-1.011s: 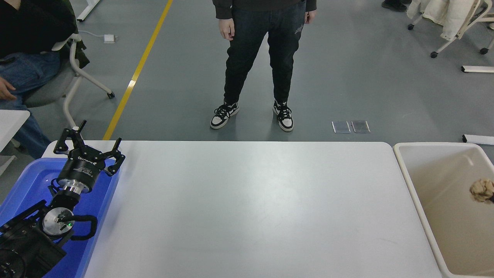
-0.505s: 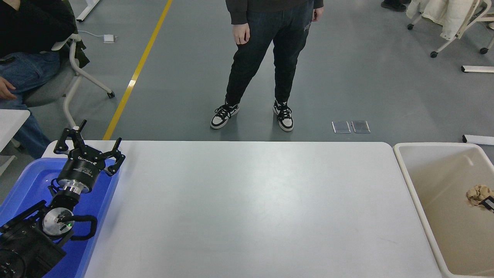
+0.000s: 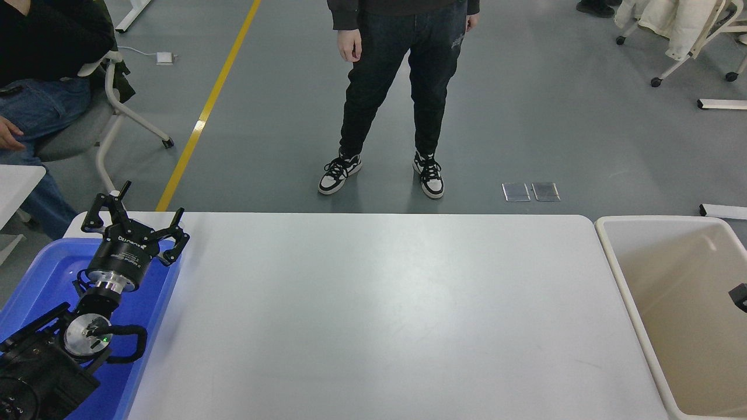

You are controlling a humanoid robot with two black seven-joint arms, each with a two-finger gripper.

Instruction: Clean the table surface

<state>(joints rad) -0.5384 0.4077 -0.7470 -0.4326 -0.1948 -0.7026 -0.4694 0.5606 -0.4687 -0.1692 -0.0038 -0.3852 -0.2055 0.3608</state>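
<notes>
Table surface (image 3: pixel 373 315) fills the middle of the head view, white, smooth, rounded far corners. It runs between the blue tub (image 3: pixel 35 280) on the left and the beige tub (image 3: pixel 618 280) on the right.

Left arm parked at lower left, over the blue tub. Left gripper (image 3: pixel 133 226) points away from the camera, fingers spread apart, nothing between them. Its tips sit over the tub's far rim, at the table's far-left corner.

Right gripper (image 3: pixel 739 296): only a small black piece shows at the right edge, over the beige tub's interior (too little in view to say whether it's apart or together, can't tell). The visible part of the beige tub is plain.

Beige tub's near-left wall sits just beside the table's right edge. Blue tub overlaps the table's left edge in the view.

Far side: a person (image 3: pixel 402 87) stands on the grey floor, dark trousers, black-and-white sneakers, arms down, well back from the table's far edge. Another person (image 3: pixel 35 76) sits on a chair (image 3: pixel 111 116) at upper left, one hand on the knee. Yellow line (image 3: pixel 204 111) runs diagonally on the floor between them. Two small clear plates (image 3: pixel 530 191) lie on the floor beyond the table's far-right corner. More chairs (image 3: pixel 683 35) at top right.
</notes>
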